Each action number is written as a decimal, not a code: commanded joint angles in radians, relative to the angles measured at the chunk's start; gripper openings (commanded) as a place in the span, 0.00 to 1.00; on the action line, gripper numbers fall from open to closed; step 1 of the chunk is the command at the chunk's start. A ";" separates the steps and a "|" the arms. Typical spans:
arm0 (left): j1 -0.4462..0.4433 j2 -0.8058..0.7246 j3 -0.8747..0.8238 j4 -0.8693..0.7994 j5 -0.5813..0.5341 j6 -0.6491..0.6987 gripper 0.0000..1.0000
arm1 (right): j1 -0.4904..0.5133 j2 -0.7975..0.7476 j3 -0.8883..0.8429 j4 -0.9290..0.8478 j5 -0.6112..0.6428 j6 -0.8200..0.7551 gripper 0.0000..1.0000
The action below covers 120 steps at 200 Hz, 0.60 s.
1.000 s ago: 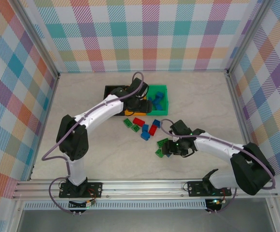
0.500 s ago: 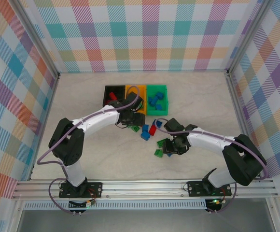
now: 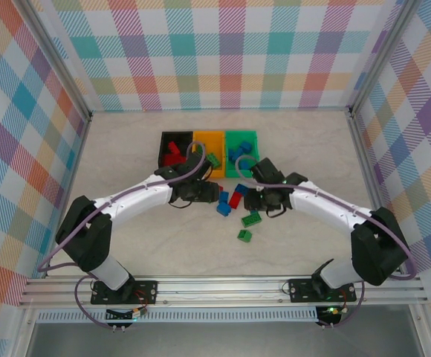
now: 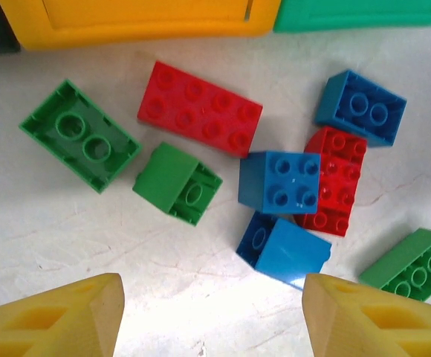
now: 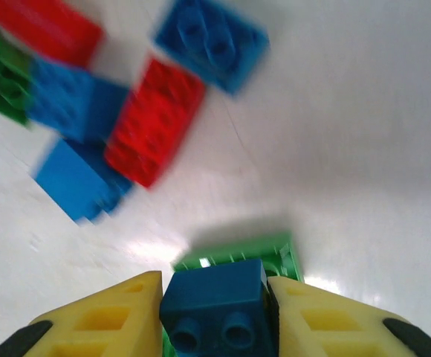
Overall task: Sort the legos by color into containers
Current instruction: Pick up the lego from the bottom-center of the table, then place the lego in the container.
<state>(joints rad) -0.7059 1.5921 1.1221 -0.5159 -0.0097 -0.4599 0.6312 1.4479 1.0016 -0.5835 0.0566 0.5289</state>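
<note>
Right pincer is seen clamped on a small blue studded plastic brick, held at the bottom of the right wrist frame, with a green brick just behind it; whether the two touch cannot be told. A second ago this pincer was lower in the top frame, among the green bricks, with its jaws wider. Since then they have been drawn in on the blue brick and the arm has been carried up the frame, so that the pincer now lies just below the green open-topped plastic bin, where other blue bricks are already gathered. The left pincer has meanwhile been brought down from over the row of bins to the loose pile at mid-frame. Its jaws stand apart with nothing between them, above a long red brick, two overturned green bricks and several loose blue bricks on the pale worktop. Red bricks are seen in the black bin and a green one in the orange-yellow bin. It is judged that one blue brick is on its way to the green bin and that the left pincer is placed for a fresh pick, while a good number of bricks remain to be sorted.
</note>
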 commanded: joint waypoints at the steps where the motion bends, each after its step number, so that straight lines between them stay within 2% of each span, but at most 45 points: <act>1: -0.032 -0.033 -0.029 0.029 0.017 -0.024 0.64 | -0.044 0.076 0.119 0.013 0.015 -0.082 0.38; 36: -0.108 -0.020 -0.033 0.047 0.011 -0.036 0.64 | -0.111 0.264 0.348 0.034 -0.026 -0.135 0.39; 77: -0.171 0.012 -0.030 0.057 -0.016 -0.089 0.64 | -0.158 0.494 0.629 -0.035 0.005 -0.177 0.41; 100: -0.179 0.016 -0.041 0.064 -0.024 -0.104 0.65 | -0.181 0.579 0.744 -0.076 -0.004 -0.187 0.53; 120: -0.180 0.022 -0.042 0.057 -0.028 -0.102 0.65 | -0.182 0.594 0.775 -0.090 -0.025 -0.190 0.60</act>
<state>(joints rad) -0.8814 1.5997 1.0935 -0.4637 -0.0170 -0.5377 0.4568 2.0300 1.7241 -0.6086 0.0525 0.3637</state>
